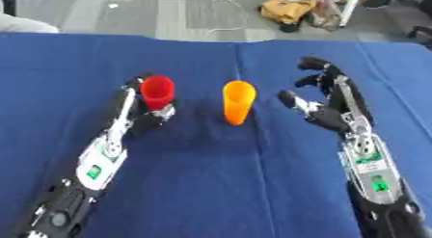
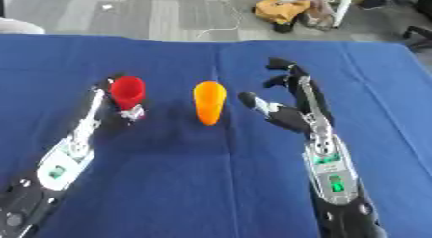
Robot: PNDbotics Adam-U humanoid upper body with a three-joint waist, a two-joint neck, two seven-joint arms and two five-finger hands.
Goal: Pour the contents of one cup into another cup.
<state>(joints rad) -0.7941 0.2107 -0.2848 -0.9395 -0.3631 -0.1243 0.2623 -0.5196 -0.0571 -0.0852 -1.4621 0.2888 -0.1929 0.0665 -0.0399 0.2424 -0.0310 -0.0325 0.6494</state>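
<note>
The red cup (image 1: pixel 157 91) stands left of the orange cup (image 1: pixel 238 102) on the blue tabletop (image 1: pixel 219 184), the left robot hand (image 1: pixel 152 109) wrapped around it. The right robot hand (image 1: pixel 325 95) waits spread just right of the orange cup. Both cups appear light, thin plastic; mid-wall grasps suit them.

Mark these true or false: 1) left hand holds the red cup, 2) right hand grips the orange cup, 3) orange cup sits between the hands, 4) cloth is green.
1) The left hand holds the red cup: true.
2) The right hand grips the orange cup: false, it is open beside the cup, apart from it.
3) The orange cup sits between the hands: true.
4) The cloth is green: false, it is blue.
</note>
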